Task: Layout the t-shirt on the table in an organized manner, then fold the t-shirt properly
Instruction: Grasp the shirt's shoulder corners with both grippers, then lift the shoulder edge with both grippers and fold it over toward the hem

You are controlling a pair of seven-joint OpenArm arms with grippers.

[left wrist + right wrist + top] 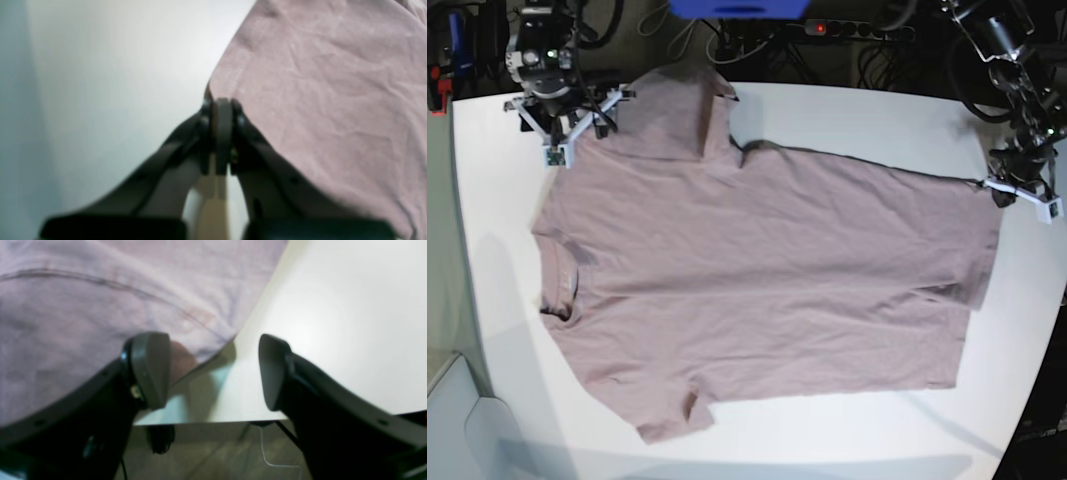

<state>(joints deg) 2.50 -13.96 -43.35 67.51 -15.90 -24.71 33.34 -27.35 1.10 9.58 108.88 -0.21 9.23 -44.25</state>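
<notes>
The mauve-pink t-shirt (757,270) lies spread on the white table (827,110), neck to the left and hem to the right. My left gripper (999,190) sits at the hem's far corner. In the left wrist view it (222,110) is shut, with the corner of the t-shirt (333,83) pinched at its tips above the table (116,83). My right gripper (562,135) hovers at the far-left sleeve. In the right wrist view it (211,370) is open, one finger (150,370) over the t-shirt (83,306), the other over bare table (333,323).
The table's edge (206,421) runs just under my right gripper, with floor and cables below it. A power strip (847,28) with a red light, a blue object (737,8) and tangled cables sit behind the table. A pale grey box (447,420) stands at the lower left.
</notes>
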